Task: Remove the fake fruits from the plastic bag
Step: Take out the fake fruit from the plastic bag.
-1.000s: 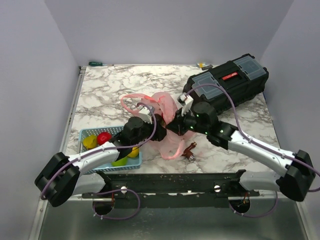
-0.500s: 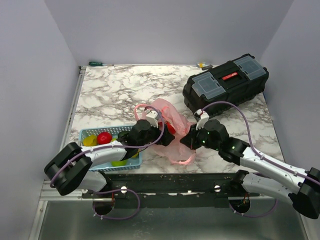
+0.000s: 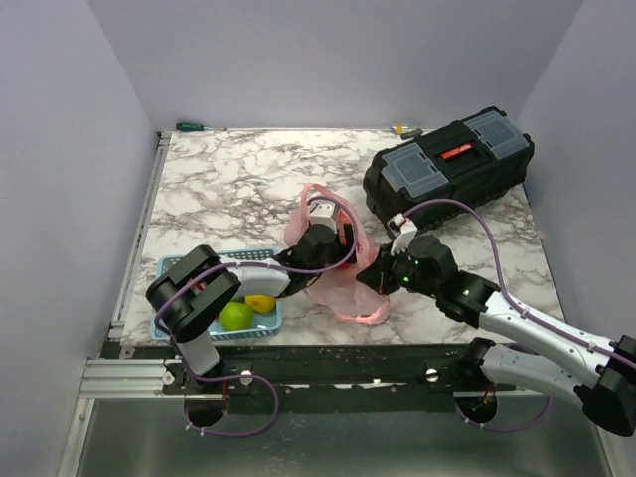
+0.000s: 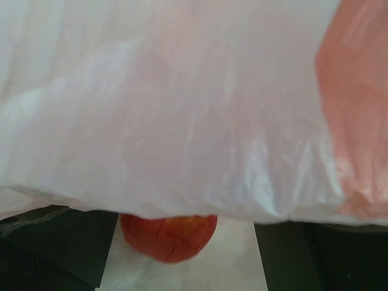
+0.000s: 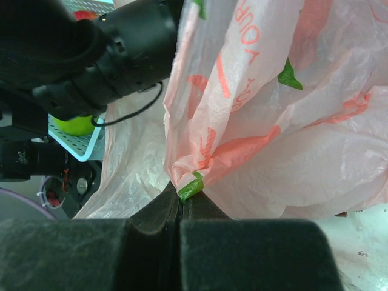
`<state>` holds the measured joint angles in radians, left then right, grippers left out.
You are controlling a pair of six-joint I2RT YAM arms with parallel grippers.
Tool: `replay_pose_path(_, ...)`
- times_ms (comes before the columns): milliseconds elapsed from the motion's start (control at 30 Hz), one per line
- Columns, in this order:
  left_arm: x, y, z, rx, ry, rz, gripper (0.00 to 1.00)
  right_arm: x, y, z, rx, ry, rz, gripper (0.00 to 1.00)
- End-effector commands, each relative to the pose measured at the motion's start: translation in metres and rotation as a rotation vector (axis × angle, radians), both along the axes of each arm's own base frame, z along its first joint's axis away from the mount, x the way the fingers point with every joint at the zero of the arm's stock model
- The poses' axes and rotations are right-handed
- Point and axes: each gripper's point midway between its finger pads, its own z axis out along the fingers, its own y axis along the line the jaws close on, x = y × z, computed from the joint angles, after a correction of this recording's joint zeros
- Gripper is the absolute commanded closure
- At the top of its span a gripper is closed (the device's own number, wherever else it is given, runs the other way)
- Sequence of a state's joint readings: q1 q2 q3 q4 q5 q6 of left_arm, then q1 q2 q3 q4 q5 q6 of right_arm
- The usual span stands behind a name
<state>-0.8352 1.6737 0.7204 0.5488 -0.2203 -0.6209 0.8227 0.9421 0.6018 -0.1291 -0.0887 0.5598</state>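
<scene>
The pink plastic bag [image 3: 343,273] lies crumpled on the marble table between both arms. My left gripper [image 3: 324,235] reaches into its mouth. In the left wrist view the bag's film [image 4: 194,103] fills most of the frame, and a red-orange fake fruit [image 4: 168,234] lies under it, between my dark fingers [image 4: 48,251], which stand wide apart and do not touch it. My right gripper [image 5: 182,203] is shut on a pinched fold of the bag [image 5: 242,121] at its near right edge [image 3: 374,278]. A green fruit [image 3: 236,316] and a yellow one [image 3: 261,303] sit in the blue basket [image 3: 169,268].
A black toolbox [image 3: 447,164] stands at the back right, close behind the bag. The blue basket sits at the table's near left edge, partly under my left arm. A screwdriver [image 3: 194,126] lies at the far left edge.
My left gripper has moved slightly right and deeper into the bag's mouth, and its jaws have widened. My right gripper has moved down and right with the bag's edge still pinched.
</scene>
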Motion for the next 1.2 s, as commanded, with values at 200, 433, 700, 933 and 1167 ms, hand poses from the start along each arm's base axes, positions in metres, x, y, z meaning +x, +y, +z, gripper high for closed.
replay_pose_path(200,0.019,0.003,-0.028,0.165,0.013,0.195,0.27,-0.004,0.001,0.023,0.044,-0.019,0.013,0.99)
replay_pose_path(433,0.015,0.001,-0.032,0.271,0.006,0.11,0.65,-0.006,-0.003,0.024,0.049,-0.025,0.004,0.99)
replay_pose_path(700,-0.025,-0.018,0.013,0.213,0.017,-0.167,0.9,-0.006,-0.009,0.013,0.028,-0.027,-0.015,0.99)
replay_pose_path(933,-0.076,-0.013,0.049,0.061,0.054,-0.348,0.95,0.0,-0.014,0.004,-0.007,-0.034,-0.047,0.99)
replay_pose_path(1167,-0.104,-0.002,0.063,0.016,0.098,-0.439,1.0,0.014,-0.028,-0.001,-0.08,-0.058,-0.131,0.99)
